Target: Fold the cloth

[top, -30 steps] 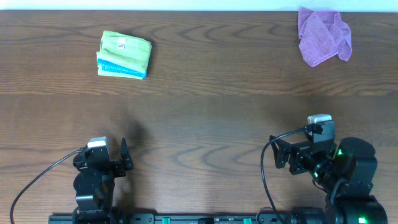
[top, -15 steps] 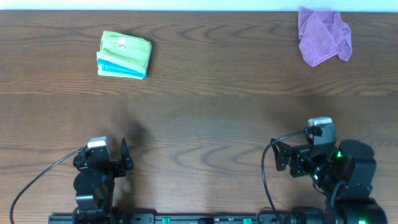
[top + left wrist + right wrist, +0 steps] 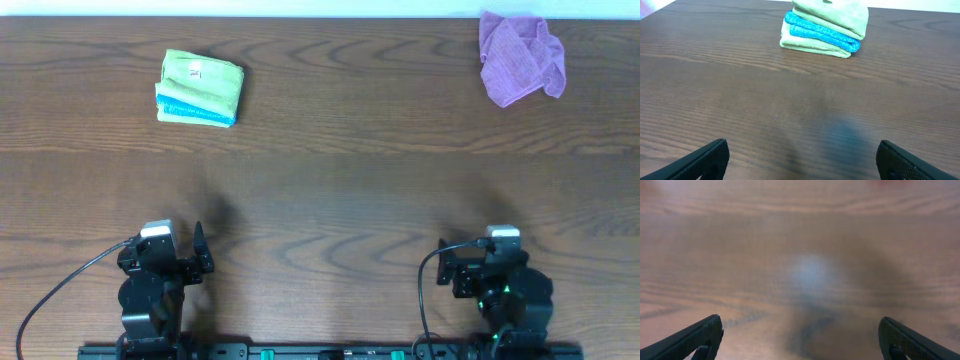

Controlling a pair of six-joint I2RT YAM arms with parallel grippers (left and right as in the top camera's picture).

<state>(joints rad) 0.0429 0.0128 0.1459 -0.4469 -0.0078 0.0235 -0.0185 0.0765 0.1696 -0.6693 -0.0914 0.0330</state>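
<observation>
1. Dark wood-grain table (image 3: 330,190) filled the view; a pale strip (image 3: 300,8) ran beyond the table's far edge.
2. Purple cloth (image 3: 520,58) lay crumpled at the table's far right corner.
3. The cloth (image 3: 200,78) sat folded, tag up, on the table's far left, with a blue cloth (image 3: 195,110) showing between its layers.
4. Left gripper (image 3: 802,155) and right gripper (image 3: 800,332) were over the table's near edge, jaws spread wide, holding nothing.
</observation>
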